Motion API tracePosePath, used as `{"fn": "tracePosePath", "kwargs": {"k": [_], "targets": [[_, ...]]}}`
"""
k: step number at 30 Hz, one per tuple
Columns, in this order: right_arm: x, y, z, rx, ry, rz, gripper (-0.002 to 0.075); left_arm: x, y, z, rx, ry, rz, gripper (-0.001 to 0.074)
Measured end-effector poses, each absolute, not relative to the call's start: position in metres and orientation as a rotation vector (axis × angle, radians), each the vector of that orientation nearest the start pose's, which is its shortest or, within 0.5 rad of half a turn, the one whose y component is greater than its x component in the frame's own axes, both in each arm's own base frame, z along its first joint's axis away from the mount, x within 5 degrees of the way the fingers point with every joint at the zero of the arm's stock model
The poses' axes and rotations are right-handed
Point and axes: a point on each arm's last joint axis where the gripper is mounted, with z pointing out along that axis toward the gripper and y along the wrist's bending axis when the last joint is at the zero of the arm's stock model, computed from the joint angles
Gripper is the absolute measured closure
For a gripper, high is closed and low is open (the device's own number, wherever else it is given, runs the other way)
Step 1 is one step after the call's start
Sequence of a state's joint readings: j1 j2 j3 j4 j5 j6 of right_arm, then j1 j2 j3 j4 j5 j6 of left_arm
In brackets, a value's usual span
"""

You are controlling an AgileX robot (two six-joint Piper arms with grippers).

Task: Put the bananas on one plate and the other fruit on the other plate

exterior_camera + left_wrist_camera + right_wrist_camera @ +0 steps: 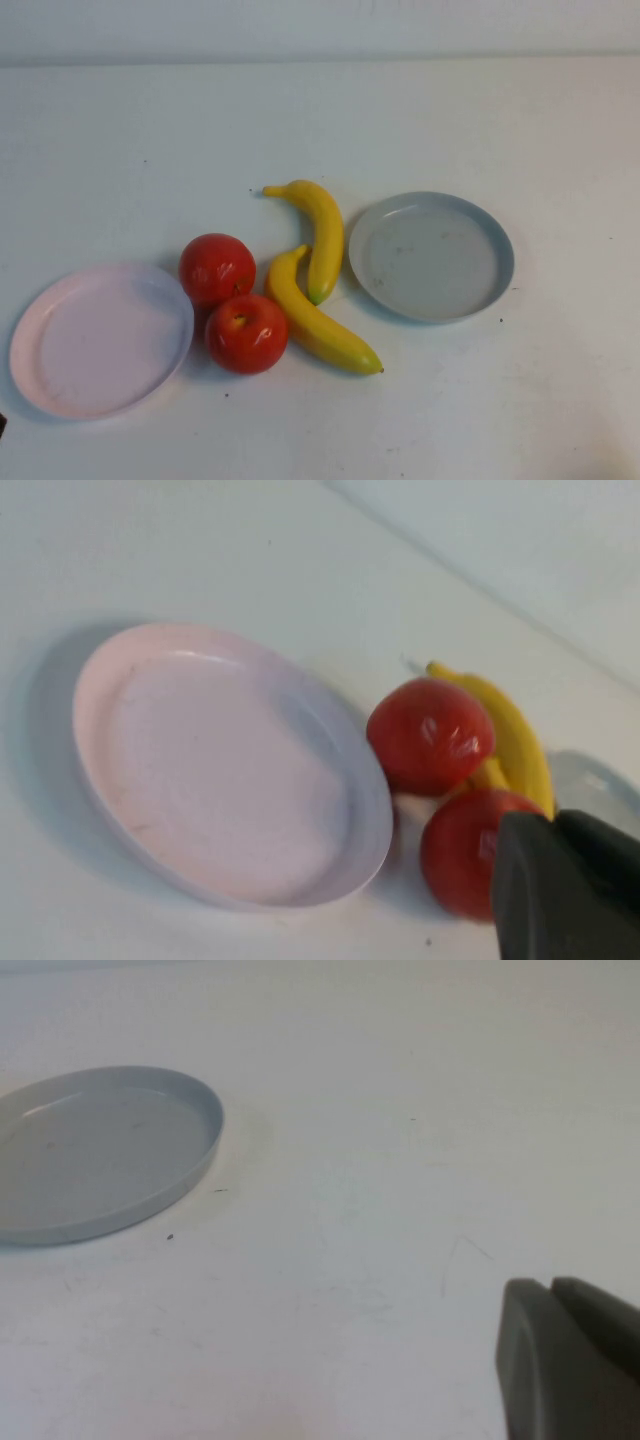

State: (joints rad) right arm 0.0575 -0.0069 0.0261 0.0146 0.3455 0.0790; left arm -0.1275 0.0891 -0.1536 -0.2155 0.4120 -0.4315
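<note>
Both grippers hang raised by the near edge. The left gripper [565,885] and right gripper [570,1360] show fingers pressed together, holding nothing. Mid-counter, two apples [230,305] touch beside the pink plate [40,375]; two bananas [318,280] lie by the grey plate [500,255]. The fruit looks glossy, stiff and probably slippery: apples want a grip across the widest part, bananas across mid-length.

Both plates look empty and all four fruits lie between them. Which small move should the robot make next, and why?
Probably the left gripper, hanging near the pink plate, should lower onto the nearer apple. That apple lies beside this plate's rim, and both plates hold nothing yet. The right gripper hangs over bare table to the right of the grey-blue plate, farther from the bananas.
</note>
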Motion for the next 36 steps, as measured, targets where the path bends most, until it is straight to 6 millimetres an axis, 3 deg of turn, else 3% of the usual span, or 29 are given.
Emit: {"fn": "tracePosePath", "kwargs": {"k": [4,11,18,22,28,32,36], "targets": [[0.053,0.004,0.174,0.029,1.849,0.109,0.0743,0.059,-0.018,0.255,-0.262,2.029,-0.483,0.0738],[0.053,0.004,0.174,0.029,1.849,0.109,0.0743,0.094,-0.027,0.290,0.064,2.401,-0.316,0.0738],[0.053,0.004,0.174,0.029,1.849,0.109,0.0743,0.141,-0.035,0.321,0.388,2.546,-0.236,0.0738],[0.053,0.004,0.174,0.029,1.849,0.109,0.0743,0.173,-0.045,0.323,0.508,2.581,-0.237,0.0738],[0.053,0.004,0.174,0.029,1.849,0.109,0.0743,0.212,-0.091,0.315,0.774,2.587,-0.264,0.0738],[0.053,0.004,0.174,0.029,1.849,0.109,0.0743,0.227,-0.128,0.305,1.021,2.559,-0.221,0.0738],[0.053,0.004,0.174,0.029,1.849,0.109,0.0743,0.235,-0.154,0.301,1.155,2.507,-0.210,0.0719]]}}
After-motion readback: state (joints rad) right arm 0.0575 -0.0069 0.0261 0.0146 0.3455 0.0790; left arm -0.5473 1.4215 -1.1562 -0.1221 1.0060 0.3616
